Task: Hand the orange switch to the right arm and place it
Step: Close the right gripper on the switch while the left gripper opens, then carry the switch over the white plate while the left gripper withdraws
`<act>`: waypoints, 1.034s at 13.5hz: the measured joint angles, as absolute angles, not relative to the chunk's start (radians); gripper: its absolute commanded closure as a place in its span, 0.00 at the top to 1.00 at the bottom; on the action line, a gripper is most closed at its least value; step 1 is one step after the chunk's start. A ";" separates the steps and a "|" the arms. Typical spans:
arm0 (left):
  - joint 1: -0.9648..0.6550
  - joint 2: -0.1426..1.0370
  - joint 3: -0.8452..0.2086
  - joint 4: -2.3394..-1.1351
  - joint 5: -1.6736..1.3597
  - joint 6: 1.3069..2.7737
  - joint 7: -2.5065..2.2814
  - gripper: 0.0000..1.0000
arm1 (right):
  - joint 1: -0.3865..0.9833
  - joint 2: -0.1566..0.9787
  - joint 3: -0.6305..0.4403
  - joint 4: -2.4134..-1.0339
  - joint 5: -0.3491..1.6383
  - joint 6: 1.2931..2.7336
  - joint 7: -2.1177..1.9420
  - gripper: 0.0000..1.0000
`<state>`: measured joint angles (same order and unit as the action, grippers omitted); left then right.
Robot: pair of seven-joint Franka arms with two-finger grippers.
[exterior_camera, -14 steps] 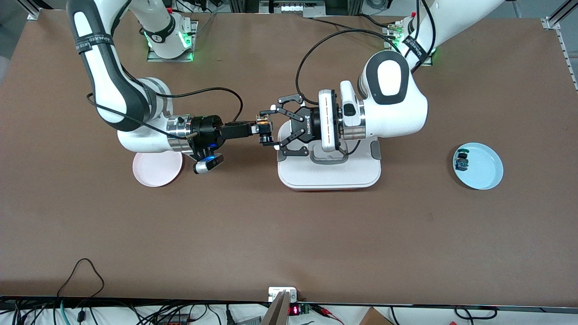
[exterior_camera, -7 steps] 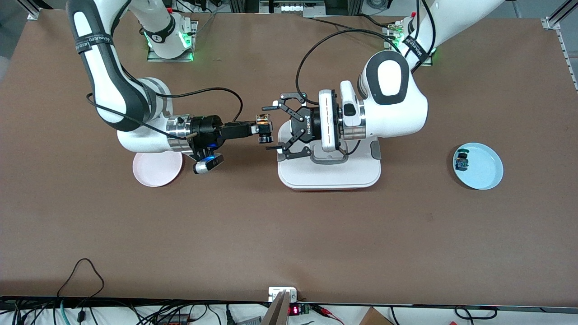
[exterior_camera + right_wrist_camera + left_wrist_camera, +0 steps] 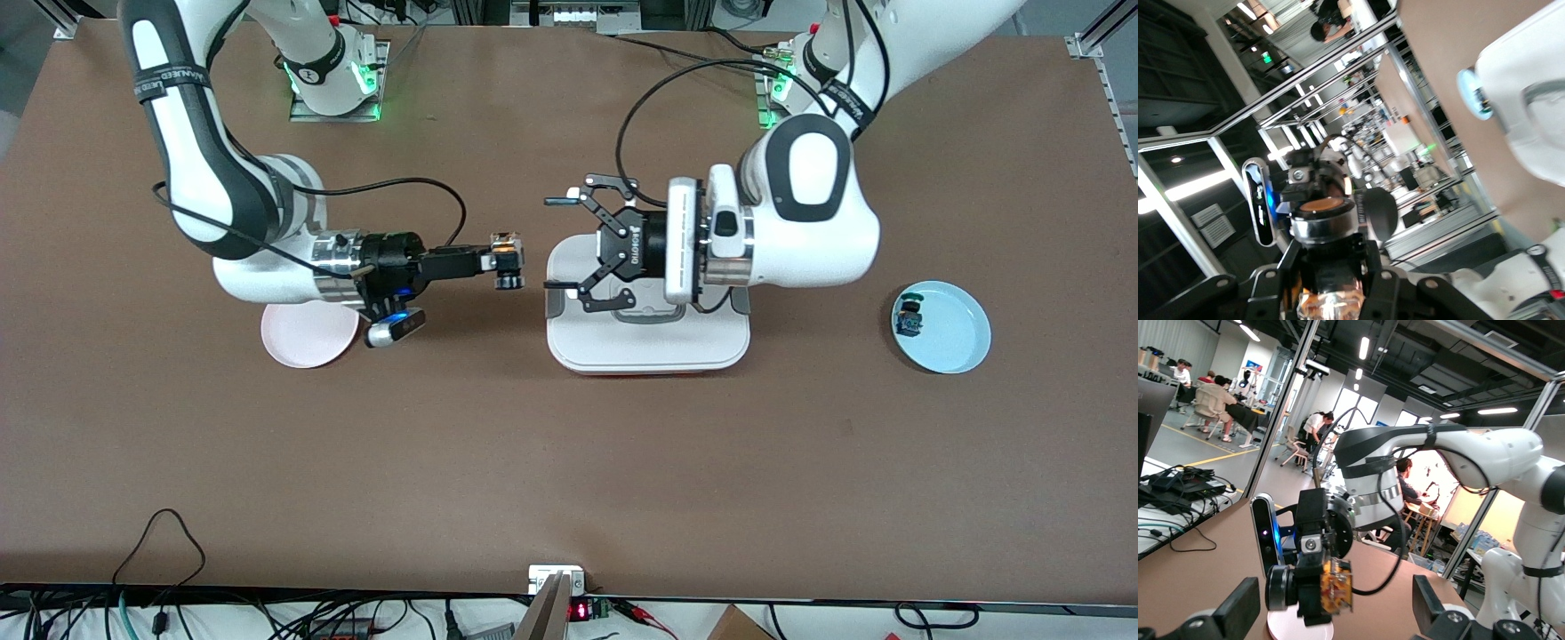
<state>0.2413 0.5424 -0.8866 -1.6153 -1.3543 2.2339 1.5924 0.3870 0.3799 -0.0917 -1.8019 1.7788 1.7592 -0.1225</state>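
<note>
The right pincer is up in the air over the bare brown bench, closed on the orange switch, which sticks out past its tips. The right arm reaches in from its base at the 11 o'clock corner of the front view. Its wrist hangs over a pink plate that lies on the bench toward the right arm's end.

In the left wrist view the switch shows an amber, see-through cap against the black pincer body, and the right pincer grips it from both sides. In the right wrist view the switch sits between the dark fingers, though that view is blurred and little more can be made out.

The left pincer is spread wide, its black linkage fingers standing well apart and holding nothing. It hangs over the edge of a white tray in the middle of the bench, a clear gap away from the switch. The left arm comes from its base at the 1 o'clock side of the front view.

At about 3 o'clock from the tray, toward the left arm's end, lies a light blue plate. A second small switch with blue-green parts rests on it, near its rim.
</note>
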 measured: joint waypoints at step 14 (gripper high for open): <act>0.296 0.476 -0.893 -1.598 -0.644 1.783 0.844 1.00 | 0.239 0.315 -0.106 -1.793 0.534 1.721 -0.331 0.00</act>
